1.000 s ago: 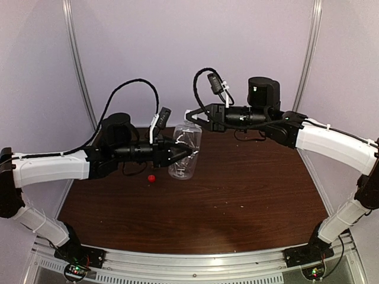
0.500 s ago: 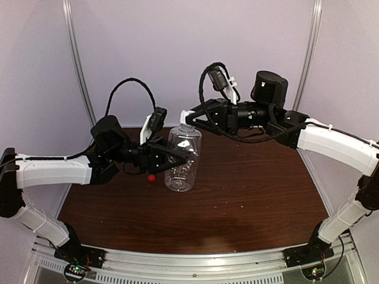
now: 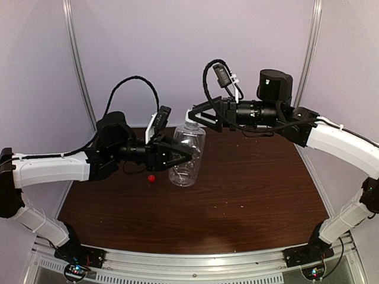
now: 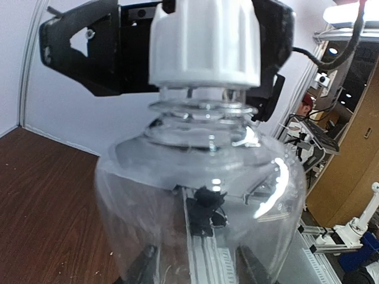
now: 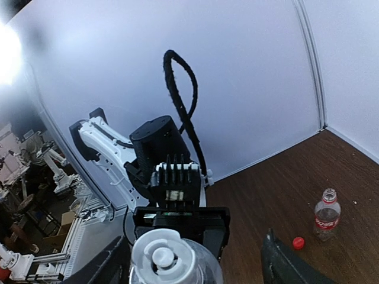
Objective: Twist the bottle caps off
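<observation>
My left gripper is shut on the wide clear bottle and holds it upright high above the table. Through the clear wall I see its fingers on both sides. The white cap sits on the bottle's neck. My right gripper is open around that cap, its fingers standing wide of it. The small bottle with the red label stands on the table without a cap. A red cap lies beside it.
The dark wooden table is closed in by pale walls at the back and sides. A white frame post rises at the back left. The small bottle is hidden behind my left arm in the top view.
My right gripper has opened and let go of the white cap. The left arm has brought the bottle up a little.
</observation>
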You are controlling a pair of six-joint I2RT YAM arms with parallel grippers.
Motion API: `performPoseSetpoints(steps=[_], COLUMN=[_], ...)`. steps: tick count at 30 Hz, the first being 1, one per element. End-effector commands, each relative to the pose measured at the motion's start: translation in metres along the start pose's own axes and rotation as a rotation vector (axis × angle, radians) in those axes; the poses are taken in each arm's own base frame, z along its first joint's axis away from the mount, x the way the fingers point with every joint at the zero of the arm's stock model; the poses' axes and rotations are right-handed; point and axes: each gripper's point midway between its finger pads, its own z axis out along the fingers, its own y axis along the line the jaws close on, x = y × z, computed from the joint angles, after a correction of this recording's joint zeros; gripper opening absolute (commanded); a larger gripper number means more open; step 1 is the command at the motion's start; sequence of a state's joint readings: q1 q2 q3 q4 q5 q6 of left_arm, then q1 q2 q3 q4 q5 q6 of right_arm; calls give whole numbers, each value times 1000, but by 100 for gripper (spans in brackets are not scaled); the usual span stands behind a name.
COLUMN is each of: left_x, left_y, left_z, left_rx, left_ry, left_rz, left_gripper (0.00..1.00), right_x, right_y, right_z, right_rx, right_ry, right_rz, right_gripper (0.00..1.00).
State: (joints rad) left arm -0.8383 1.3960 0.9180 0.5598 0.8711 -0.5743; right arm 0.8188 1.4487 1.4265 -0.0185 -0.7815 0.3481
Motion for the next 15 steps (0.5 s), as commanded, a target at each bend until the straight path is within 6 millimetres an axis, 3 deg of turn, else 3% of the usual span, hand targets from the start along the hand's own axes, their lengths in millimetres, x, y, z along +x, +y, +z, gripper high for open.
performPoseSetpoints(steps=[1, 5, 9, 15], left_x=[-18, -18, -17, -15], left_y=[16, 37, 45, 49], left_z=[-2, -6, -8, -9], left_rx=[-153, -274, -325, -345], left_ry=[-11, -4, -7, -1], left_rz=[74, 49, 40, 32], left_gripper=[22, 22, 22, 22], right_x=[-22, -21, -15, -1], right_y=[-14, -27, -43, -56], right_z=[-14, -13, -9, 2], right_rx=[188, 318, 459, 515], right_ry=[-73, -94, -84, -44], right_rz=[17, 41, 60, 80], right_gripper=[80, 85, 86, 73])
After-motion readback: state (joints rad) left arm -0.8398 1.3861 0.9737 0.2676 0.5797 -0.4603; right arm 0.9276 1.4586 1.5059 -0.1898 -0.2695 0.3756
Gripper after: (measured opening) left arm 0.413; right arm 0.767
